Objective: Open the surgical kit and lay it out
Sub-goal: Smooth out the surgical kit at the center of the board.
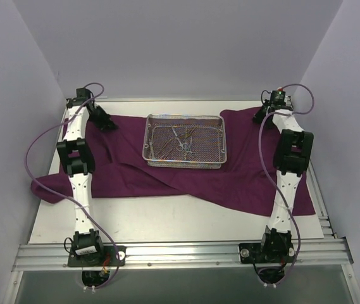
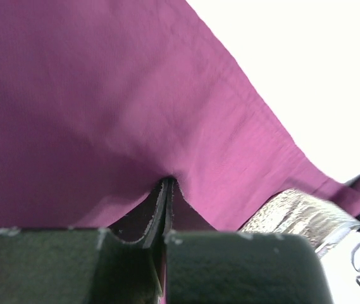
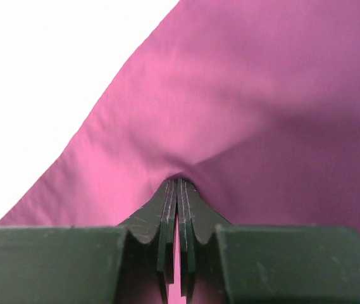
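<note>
The surgical kit's purple cloth wrap (image 1: 230, 180) lies spread across the table. On it, at the middle back, stands the silver wire-mesh tray (image 1: 149, 140) with several slim metal instruments (image 1: 183, 140) inside. My left gripper (image 1: 108, 124) is at the cloth's back left part, shut on a pinch of the cloth (image 2: 104, 95). At the back right corner my right gripper (image 1: 259, 116) is likewise shut on the cloth (image 3: 262, 95), with fabric showing between its fingers (image 3: 186, 215). A shiny piece of the tray (image 2: 293, 215) shows at the right of the left wrist view.
White walls close in the table on the left, back and right. A metal rail (image 1: 180, 253) runs along the near edge by the arm bases. The cloth's near left corner (image 1: 47, 188) hangs past the white table surface (image 1: 180, 218).
</note>
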`<control>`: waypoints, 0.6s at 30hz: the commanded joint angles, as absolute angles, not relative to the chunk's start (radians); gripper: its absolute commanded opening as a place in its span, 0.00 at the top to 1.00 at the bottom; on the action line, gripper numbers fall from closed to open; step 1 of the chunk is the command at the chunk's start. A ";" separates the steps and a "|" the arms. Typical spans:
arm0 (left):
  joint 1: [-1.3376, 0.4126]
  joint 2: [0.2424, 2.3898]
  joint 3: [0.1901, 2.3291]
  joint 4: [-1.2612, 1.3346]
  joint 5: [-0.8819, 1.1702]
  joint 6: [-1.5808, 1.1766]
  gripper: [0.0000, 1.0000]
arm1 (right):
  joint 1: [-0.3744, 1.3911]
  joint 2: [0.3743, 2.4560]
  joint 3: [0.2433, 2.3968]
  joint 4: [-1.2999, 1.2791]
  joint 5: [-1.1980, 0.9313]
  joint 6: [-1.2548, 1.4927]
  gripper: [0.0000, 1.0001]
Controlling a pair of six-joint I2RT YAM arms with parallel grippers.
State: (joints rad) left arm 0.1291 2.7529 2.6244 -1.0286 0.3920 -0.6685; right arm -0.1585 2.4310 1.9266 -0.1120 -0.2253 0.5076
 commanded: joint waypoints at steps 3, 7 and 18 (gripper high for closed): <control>0.192 2.870 2.678 -1.013 0.350 -0.724 0.98 | -0.183 2.658 2.090 -0.360 -0.114 0.480 1.00; 0.212 2.937 2.755 -0.996 0.390 -0.752 0.98 | -0.189 2.742 2.196 -0.408 -0.095 0.497 1.00; 0.256 2.947 2.795 -0.919 0.430 -0.743 0.98 | -0.258 2.837 2.412 -0.543 -0.046 0.476 1.00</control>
